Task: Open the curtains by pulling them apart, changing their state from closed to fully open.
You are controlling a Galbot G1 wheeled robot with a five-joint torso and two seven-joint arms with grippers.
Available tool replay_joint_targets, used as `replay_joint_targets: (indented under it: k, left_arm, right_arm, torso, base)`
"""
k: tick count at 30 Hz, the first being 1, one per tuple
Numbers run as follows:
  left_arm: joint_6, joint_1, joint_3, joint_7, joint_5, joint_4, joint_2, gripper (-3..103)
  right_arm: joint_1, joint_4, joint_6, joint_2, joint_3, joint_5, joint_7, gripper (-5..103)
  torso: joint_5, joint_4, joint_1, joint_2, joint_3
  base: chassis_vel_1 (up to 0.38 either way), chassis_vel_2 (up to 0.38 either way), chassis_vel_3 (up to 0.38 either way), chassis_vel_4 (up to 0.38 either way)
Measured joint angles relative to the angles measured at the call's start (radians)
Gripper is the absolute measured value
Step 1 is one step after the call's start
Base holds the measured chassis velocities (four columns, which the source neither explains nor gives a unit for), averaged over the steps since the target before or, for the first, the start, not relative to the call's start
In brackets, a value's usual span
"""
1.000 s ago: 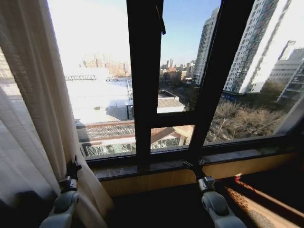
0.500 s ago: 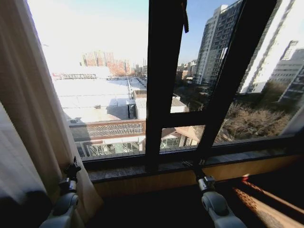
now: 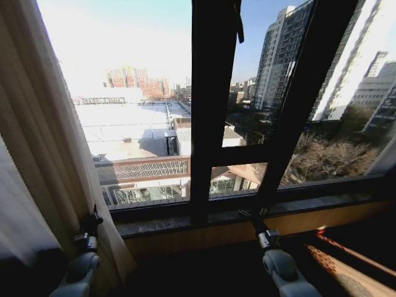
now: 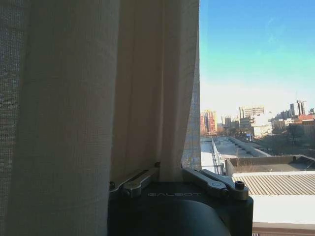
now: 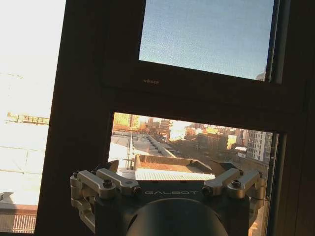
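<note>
From where I stand, the curtains [image 3: 43,148] hang bunched along the window's nine o'clock side, pleated cream folds falling to the floor, with most of the glass bare. The left gripper [image 3: 91,221] is raised at about seven o'clock in the head view, pressed up against the inner edge of the fabric. In the left wrist view its fingers [image 4: 140,181] are drawn nearly together, and a fold of the curtains [image 4: 98,98] drops into the gap between them; I cannot tell whether the pads touch the cloth. The right gripper [image 3: 253,215] is held up at about five o'clock, near the sill [image 3: 309,204], pointing at the dark window frame [image 3: 210,111]. Its fingers [image 5: 101,181] are wide apart and hold nothing.
</note>
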Motion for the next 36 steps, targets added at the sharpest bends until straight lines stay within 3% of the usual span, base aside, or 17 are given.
replay_joint_targets:
  k: [12, 25, 36]
  left_arm:
    - [-0.011, 0.003, -0.008, -0.002, 0.0, -0.001, -0.002, 0]
    - [-0.009, 0.008, -0.017, -0.004, 0.0, 0.003, -0.006, 0]
    - [-0.012, 0.01, -0.022, -0.005, 0.0, 0.006, -0.007, 0]
  right_arm:
    - [0.0, 0.0, 0.0, 0.0, 0.0, 0.0, 0.0, 100]
    - [0.0, 0.0, 0.0, 0.0, 0.0, 0.0, 0.0, 100]
    - [0.0, 0.0, 0.0, 0.0, 0.0, 0.0, 0.0, 100]
  torso:
    - [-0.0006, 0.0006, 0.0, 0.0, 0.0]
    - [0.0, -0.0001, 0.0, 0.0, 0.0]
    - [-0.0003, 0.0003, 0.0, 0.0, 0.0]
  base:
    - [0.179, 0.18, -0.165, -0.176]
    - [0.023, 0.007, -0.012, -0.01]
    - [0.224, 0.117, -0.225, -0.118]
